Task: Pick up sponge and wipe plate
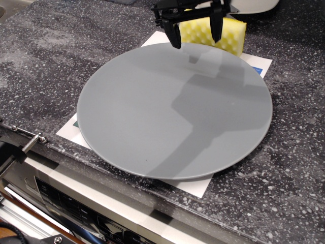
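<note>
- At the plate's [172, 109] far rim, the sponge [213, 33] stands on the white paper sheet [254, 63], its long axis running left to right.
- The gripper [196, 35] hangs in front of the sponge, jaws spread wide and holding nothing.

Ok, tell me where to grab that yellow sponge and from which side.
Grip the sponge across its front and back faces, coming straight down from above. It stands on its long edge just behind the plate, and the open gripper already hangs in front of it with its fingers spread wide; a low approach would probably hit the plate's rim.
</note>
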Controlling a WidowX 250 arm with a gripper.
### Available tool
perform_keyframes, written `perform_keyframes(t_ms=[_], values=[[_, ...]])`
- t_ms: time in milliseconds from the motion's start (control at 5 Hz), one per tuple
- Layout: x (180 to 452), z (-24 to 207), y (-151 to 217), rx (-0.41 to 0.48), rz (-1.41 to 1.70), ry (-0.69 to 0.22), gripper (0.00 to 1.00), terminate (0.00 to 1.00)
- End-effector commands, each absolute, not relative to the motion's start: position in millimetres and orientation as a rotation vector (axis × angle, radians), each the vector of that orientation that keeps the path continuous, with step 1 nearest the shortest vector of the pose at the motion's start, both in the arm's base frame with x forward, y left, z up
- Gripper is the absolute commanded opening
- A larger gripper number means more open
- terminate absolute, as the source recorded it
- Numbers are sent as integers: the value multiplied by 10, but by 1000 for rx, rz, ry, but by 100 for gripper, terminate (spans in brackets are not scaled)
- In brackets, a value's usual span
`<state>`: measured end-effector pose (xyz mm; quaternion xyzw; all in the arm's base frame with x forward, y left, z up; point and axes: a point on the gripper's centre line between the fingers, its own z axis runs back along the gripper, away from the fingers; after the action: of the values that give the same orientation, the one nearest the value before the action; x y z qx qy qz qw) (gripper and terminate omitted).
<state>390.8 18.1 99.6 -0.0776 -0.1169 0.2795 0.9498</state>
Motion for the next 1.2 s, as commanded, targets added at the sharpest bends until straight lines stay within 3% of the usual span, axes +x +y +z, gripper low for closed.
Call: perform_keyframes(t_ms=[0, 400, 600, 1000], values=[[4189, 1367, 84, -166, 902, -507, 100, 0], [4479, 1490, 11, -144, 1117, -523, 100, 0], [4645, 1473, 70, -105, 1213, -490, 100, 0], [4543, 1418, 119, -50, 1264, -461, 100, 0]])
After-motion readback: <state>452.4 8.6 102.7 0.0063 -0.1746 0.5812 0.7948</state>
